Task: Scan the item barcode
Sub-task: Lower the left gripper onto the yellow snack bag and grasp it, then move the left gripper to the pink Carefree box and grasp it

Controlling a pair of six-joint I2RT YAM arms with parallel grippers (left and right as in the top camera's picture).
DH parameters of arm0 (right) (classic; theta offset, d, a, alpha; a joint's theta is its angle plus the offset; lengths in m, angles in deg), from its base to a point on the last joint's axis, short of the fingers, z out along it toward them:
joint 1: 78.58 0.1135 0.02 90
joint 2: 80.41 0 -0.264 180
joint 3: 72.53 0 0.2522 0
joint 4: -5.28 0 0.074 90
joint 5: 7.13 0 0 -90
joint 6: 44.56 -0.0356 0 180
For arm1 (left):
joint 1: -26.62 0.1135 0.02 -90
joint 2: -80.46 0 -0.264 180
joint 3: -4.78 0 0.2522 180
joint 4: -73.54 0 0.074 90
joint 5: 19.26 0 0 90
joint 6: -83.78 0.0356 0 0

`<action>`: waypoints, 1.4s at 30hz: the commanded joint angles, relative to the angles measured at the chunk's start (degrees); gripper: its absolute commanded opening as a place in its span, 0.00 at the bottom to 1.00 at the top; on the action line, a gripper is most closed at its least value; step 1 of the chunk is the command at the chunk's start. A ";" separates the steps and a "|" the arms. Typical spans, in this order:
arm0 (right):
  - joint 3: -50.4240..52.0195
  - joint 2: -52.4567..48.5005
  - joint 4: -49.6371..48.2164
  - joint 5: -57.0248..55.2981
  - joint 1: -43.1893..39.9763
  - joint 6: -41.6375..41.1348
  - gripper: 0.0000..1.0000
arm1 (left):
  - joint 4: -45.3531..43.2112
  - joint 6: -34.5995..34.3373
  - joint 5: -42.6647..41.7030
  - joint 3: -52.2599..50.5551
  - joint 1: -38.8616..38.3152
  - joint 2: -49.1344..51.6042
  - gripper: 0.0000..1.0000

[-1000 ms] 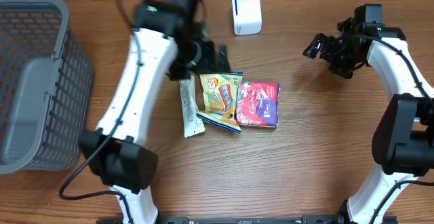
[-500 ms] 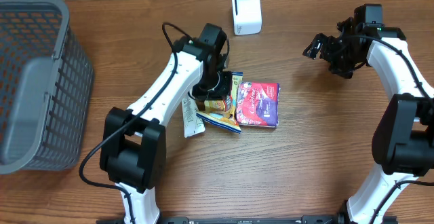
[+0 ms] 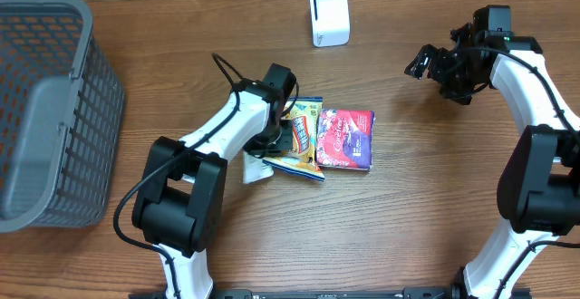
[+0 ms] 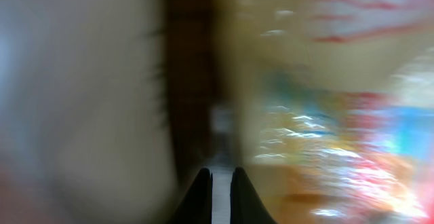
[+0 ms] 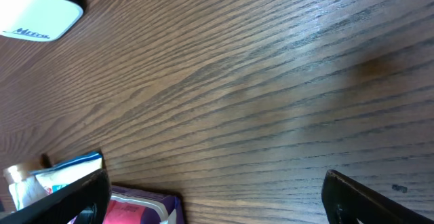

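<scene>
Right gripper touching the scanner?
Apart. Overhead shows bare table between the right gripper and the scanner.

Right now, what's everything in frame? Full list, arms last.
basket: 1, grey, left side of table
scanner: 1, white, top centre
yellow-orange packet: 1, centre pile
red-purple packet: 1, right of the yellow-orange one, overlapping its edge
white packet: 1, left end of pile, mostly hidden by the arm
table: 1, brown wood
left gripper: 1, black, shut, down at the pile
right gripper: 1, black, open, upper right, away from the pile
</scene>
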 commanded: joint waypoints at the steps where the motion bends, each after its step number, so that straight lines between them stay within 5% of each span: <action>1: -0.04 -0.20 -0.17 0.42 0.04 -0.02 1.00 | 5.64 -4.00 9.99 4.33 2.45 0.00 0.04; 5: -0.04 -0.20 -0.17 0.42 0.04 -0.02 1.00 | 12.55 -3.91 7.69 13.70 3.13 -0.39 0.04; 8: -0.04 -0.20 -0.17 0.39 0.04 -0.02 1.00 | 14.75 0.74 -4.11 23.67 2.78 -0.44 0.04; 13: -0.04 -0.20 -0.17 0.42 0.04 -0.02 1.00 | 12.94 3.41 -18.78 25.92 1.90 -0.07 0.04; 30: -0.04 -0.20 -0.17 0.39 0.04 -0.02 1.00 | 1.81 10.45 -14.19 17.81 -0.28 13.11 0.04; 37: -0.04 -0.20 -0.17 0.42 0.04 -0.02 1.00 | 5.07 4.79 0.81 18.88 1.20 15.10 0.04; 42: -0.04 -0.20 -0.17 0.39 0.04 -0.02 1.00 | 11.08 4.85 0.07 27.02 2.43 13.75 0.04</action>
